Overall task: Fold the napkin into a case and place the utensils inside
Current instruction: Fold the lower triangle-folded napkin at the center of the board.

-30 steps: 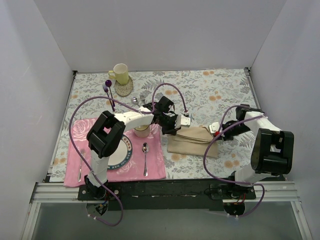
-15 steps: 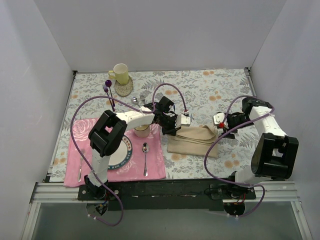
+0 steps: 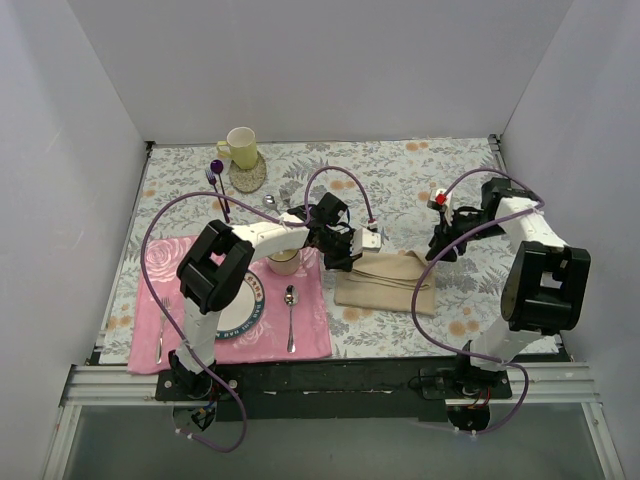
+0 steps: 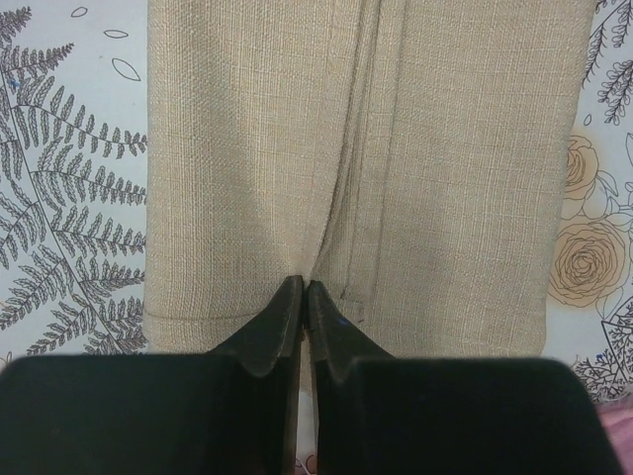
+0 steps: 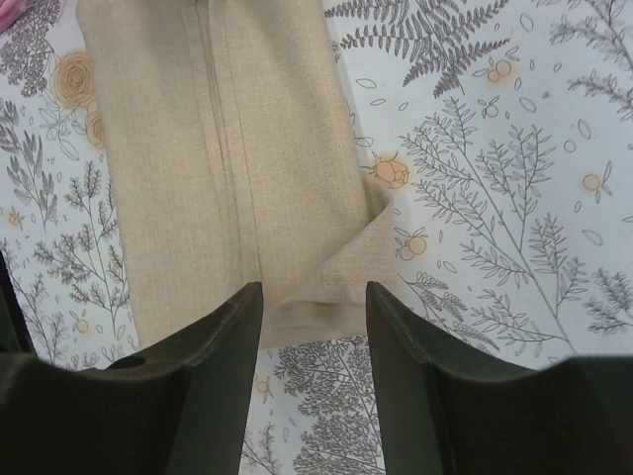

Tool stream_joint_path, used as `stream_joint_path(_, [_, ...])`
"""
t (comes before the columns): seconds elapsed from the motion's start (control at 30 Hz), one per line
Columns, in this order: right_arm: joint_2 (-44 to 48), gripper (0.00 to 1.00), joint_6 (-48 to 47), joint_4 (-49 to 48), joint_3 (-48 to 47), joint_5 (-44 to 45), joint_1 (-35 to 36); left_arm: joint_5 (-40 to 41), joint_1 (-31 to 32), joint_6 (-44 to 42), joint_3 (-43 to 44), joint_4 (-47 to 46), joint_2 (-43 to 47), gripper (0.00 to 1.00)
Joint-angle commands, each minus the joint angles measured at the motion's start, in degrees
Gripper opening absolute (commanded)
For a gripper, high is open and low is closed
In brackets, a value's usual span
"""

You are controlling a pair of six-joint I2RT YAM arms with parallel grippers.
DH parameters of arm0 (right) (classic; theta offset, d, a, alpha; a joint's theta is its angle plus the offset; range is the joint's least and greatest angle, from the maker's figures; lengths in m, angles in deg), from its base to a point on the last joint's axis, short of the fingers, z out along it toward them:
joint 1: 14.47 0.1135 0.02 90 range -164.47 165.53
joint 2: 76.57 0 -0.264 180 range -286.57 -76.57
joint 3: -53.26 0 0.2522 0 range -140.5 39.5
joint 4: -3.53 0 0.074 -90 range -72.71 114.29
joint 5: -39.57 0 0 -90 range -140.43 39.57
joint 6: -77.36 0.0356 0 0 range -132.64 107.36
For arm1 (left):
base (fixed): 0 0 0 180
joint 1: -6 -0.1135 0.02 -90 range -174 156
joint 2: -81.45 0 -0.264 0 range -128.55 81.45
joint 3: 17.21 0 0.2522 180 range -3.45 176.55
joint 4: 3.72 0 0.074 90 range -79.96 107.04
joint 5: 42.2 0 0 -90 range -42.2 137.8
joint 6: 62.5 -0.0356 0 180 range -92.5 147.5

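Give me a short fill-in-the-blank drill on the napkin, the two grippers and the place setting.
The left gripper is ____ on one end of the napkin.
The right gripper hangs over the napkin's other end with its jaws ____, gripping nothing.
The plate lies on a ____ placemat.
Missing words: shut; open; pink.

Illumination was bright, even and diffuse in all three views; the source could not be determined. In the top view the white walls (image 3: 330, 70) showed soft grey gradients, and the arms (image 3: 262, 236) cast only faint shadows on the tablecloth (image 3: 400, 180). The strip below the tablecloth's near edge was dim. In both wrist views the napkin (image 4: 356, 148) weave was sharp, while the near fingers (image 4: 272, 332) rendered dark, soft-edged and almost without detail.
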Motion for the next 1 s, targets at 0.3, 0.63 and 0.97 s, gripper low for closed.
stream_joint_path(0.3, [0.57,0.43,10.28,-10.21,6.92,7.82,3.18,-0.10,-0.09,1.27,1.31,0.22,0.19,0.00])
stream_joint_path(0.63, [2.41,0.01,8.87,-11.62,9.82,10.72,4.67,0.43,-0.09,2.68,1.49,0.22,0.01,0.00])
stream_joint_path(0.97, [1.19,0.01,9.57,-17.50,15.27,16.08,6.52,-1.22,-1.23,10.75,2.19,-0.30,0.97,0.06])
